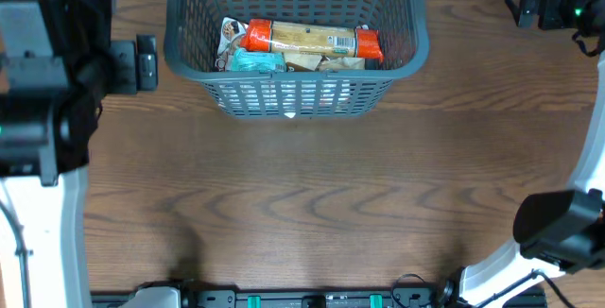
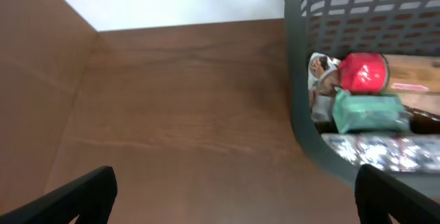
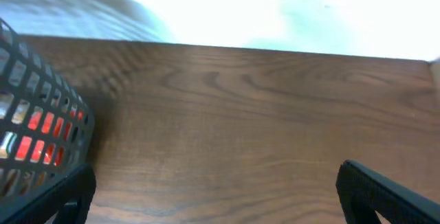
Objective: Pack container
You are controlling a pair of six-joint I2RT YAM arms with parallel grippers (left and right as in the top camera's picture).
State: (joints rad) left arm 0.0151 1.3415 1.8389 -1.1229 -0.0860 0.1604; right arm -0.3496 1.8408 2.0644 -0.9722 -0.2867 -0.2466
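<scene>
One dark grey container (image 1: 293, 95): slotted lattice walls, rounded corners, upright.

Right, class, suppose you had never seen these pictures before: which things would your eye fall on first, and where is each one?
The large dark grey lattice basket stands out first, sitting at the far middle of the wood-grain table. Inside it, a long yellowish packet with orange-red ends lies across the floor. A teal packet is tucked against its near side.
</scene>
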